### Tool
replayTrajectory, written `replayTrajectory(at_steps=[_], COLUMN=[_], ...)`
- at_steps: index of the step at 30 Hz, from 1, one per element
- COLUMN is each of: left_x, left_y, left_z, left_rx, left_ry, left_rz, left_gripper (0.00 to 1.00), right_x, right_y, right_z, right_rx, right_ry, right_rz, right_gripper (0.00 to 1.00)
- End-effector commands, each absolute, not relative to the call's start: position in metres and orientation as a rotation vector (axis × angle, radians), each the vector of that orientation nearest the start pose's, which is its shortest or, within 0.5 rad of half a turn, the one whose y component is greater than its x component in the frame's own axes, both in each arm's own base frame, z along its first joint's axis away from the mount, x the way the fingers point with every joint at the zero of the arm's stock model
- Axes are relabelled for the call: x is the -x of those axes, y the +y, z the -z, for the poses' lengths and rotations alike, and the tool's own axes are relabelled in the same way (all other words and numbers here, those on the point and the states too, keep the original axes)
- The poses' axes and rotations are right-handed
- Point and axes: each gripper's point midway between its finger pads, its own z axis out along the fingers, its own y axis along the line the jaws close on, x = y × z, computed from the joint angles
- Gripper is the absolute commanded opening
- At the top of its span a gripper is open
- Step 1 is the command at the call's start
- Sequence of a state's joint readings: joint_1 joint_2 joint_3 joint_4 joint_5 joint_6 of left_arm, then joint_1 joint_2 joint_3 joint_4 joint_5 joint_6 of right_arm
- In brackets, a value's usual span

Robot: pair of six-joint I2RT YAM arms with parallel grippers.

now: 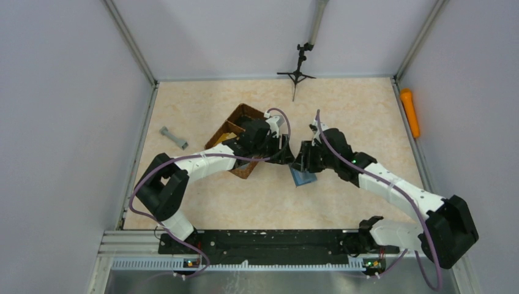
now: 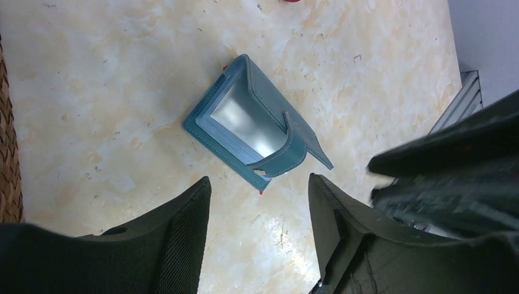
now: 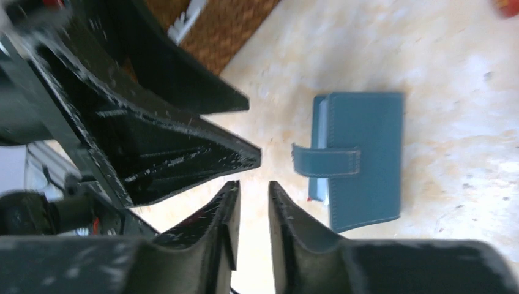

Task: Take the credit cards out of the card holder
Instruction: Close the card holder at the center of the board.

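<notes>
The teal-blue card holder [image 1: 302, 177] lies flat on the marble table between my two grippers. In the left wrist view the card holder [image 2: 257, 131] has its strap unsnapped and its flap lifted, showing a shiny inner pocket and stacked edges. A tiny red corner [image 2: 261, 192] pokes out at its near corner. In the right wrist view the card holder [image 3: 364, 159] lies beyond and right of my fingertips. My left gripper [image 2: 258, 180] is open and empty, just short of it. My right gripper [image 3: 254, 184] is open by a narrow gap and empty.
The brown woven basket [image 1: 235, 131] stands left of the card holder, under my left arm, and shows in the wrist views too [image 2: 6, 153] [image 3: 226, 24]. A grey part [image 1: 174, 137] lies far left. An orange object [image 1: 410, 113] lies by the right wall. A small tripod [image 1: 297, 73] stands at the back.
</notes>
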State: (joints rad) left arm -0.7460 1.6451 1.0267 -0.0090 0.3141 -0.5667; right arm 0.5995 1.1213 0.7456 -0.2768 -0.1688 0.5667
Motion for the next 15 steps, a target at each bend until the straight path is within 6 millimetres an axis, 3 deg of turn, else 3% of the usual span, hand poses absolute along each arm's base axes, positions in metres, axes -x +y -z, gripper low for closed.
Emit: replayTrajectory(at_steps=[1,3,6,15], left_x=[-0.282,-0.282,-0.282,-0.281], left_y=[-0.356,-0.357,-0.357,-0.356], left_z=[-0.140,-0.140,-0.140,-0.142], left_rx=[-0.414,-0.414,-0.415,-0.419], left_ry=[2.266,2.265,2.266,2.261], left_rz=[1.033,1.033,1.036,1.036], left_gripper=[0.62,0.62,0.61,0.61], right_x=[-0.259,-0.263,-0.265,-0.263], right_y=[0.196,0.189,0.186,0.195], right_z=[-0.157,-0.161,-0.147,-0.063], right_rx=[-0.031,-0.073,-0.095,-0.094], right_ry=[2.222,2.169,2.191,2.398], right_rz=[-0.751,-0.760,-0.747,-0.715], right_gripper=[0.19,0.15,0.02,0.00])
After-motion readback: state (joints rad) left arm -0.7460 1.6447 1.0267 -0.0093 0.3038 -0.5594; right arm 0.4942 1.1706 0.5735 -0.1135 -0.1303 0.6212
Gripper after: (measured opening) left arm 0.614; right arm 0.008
